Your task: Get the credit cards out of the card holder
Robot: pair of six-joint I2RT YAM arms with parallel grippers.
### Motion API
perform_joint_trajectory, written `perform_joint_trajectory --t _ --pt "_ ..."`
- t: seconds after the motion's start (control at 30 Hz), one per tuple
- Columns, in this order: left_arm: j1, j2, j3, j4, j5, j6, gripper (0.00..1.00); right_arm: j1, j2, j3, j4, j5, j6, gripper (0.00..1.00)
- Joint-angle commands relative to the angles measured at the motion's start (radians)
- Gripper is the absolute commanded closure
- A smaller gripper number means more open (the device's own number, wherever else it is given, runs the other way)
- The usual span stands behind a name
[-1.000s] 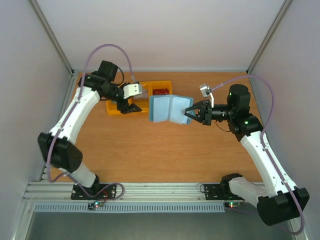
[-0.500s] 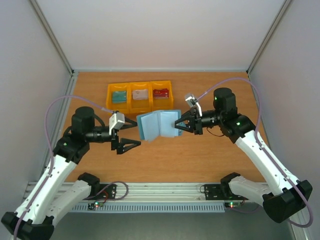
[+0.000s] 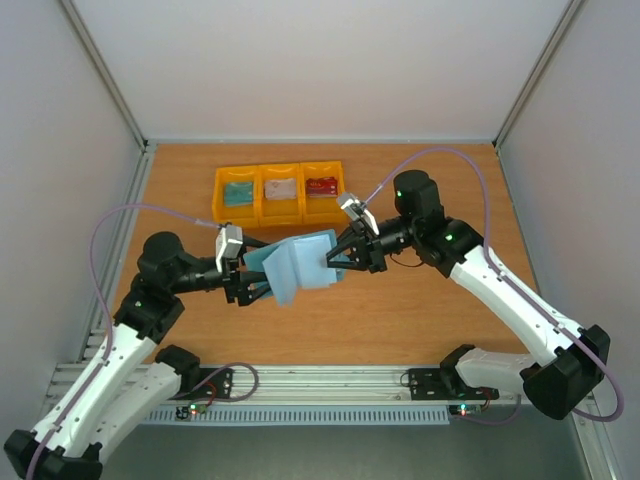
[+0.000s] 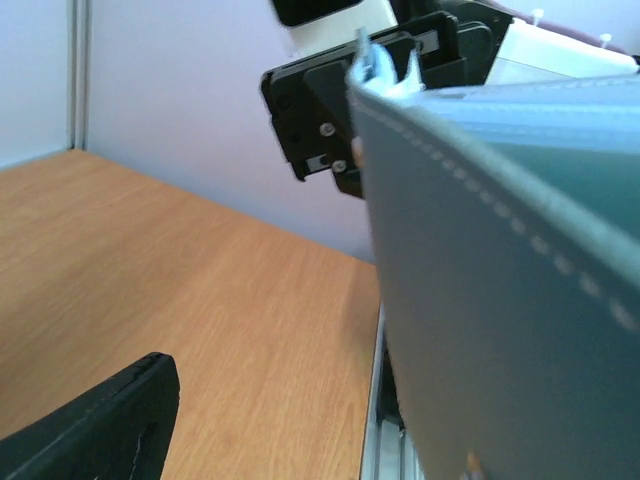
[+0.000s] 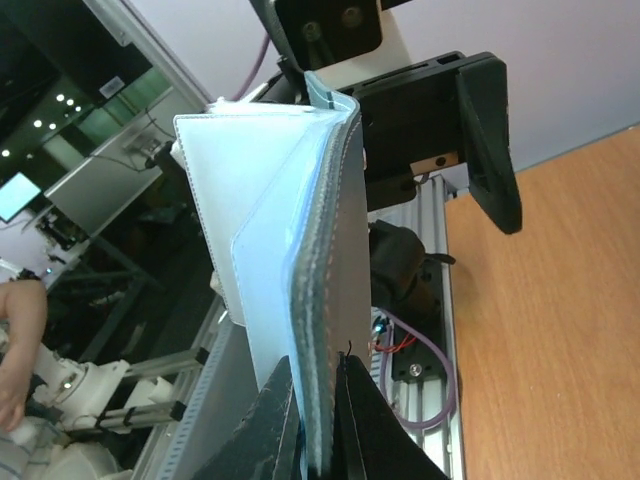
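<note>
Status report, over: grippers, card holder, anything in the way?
Right gripper shut on card holder, held open above table. Left gripper open at its other flap. Cards lie in yellow bins. No obstruction seen.

A robotics lab: white wall panels and aluminium rails enclose the table; a monitor glows beyond.

The card holder is spread open mid-table, its pale blue inside showing, between the two arms. The right gripper pinches its right edge. The left gripper, fingers spread, reaches its left flap. Along the far side of the table, three yellow bins sit in a row, holding a teal card, a whitish card and a red card.
</note>
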State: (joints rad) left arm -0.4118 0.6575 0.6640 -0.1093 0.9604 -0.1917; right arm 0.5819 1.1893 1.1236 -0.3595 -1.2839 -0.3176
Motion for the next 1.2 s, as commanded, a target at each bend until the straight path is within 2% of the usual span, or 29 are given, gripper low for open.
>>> perform_joint_trajectory --t 0.0,0.13,0.27,0.37,0.5,0.67,0.77,0.83,0.9,1.0,1.03,1.07,1.17 --pt "-0.055 -0.012 -0.030 0.223 -0.018 -0.046 0.21 0.026 0.023 0.045 0.001 0.104 -0.016 0.99" --pt "-0.113 -0.004 -0.043 0.267 -0.083 -0.055 0.19 0.036 0.059 0.045 0.034 0.266 0.027 0.99" --pt "-0.127 -0.007 -0.064 0.254 -0.136 -0.052 0.18 0.069 0.075 0.053 0.055 0.294 0.021 0.99" --pt "-0.127 -0.019 -0.072 0.229 -0.149 -0.036 0.18 0.081 0.066 0.064 0.018 0.375 0.000 0.99" --pt "-0.127 -0.024 -0.076 0.198 -0.192 -0.020 0.17 0.111 0.058 0.092 -0.074 0.640 -0.021 0.99" --pt "-0.127 0.009 -0.079 0.174 -0.310 -0.023 0.17 0.237 0.088 0.170 -0.193 0.904 -0.095 0.99" --pt "-0.127 0.017 -0.080 0.162 -0.361 -0.032 0.32 0.278 0.100 0.203 -0.248 0.986 -0.118 0.99" --pt "-0.127 0.016 -0.082 0.154 -0.369 -0.035 0.37 0.292 0.098 0.206 -0.261 1.026 -0.124 0.99" --pt "-0.127 0.019 -0.083 0.149 -0.367 -0.037 0.46 0.298 0.096 0.209 -0.272 1.044 -0.126 0.99" --pt "-0.127 0.020 -0.084 0.134 -0.375 -0.044 0.74 0.300 0.090 0.203 -0.275 0.978 -0.153 0.98" --pt "-0.127 0.019 -0.082 0.121 -0.384 -0.045 0.88 0.300 0.081 0.199 -0.276 0.941 -0.166 0.95" --pt "-0.127 0.015 -0.080 0.115 -0.401 -0.046 0.97 0.300 0.071 0.195 -0.282 0.907 -0.187 0.92" --pt "-0.125 0.007 -0.077 0.065 -0.414 -0.033 1.00 0.298 0.005 0.168 -0.303 0.794 -0.257 0.71"
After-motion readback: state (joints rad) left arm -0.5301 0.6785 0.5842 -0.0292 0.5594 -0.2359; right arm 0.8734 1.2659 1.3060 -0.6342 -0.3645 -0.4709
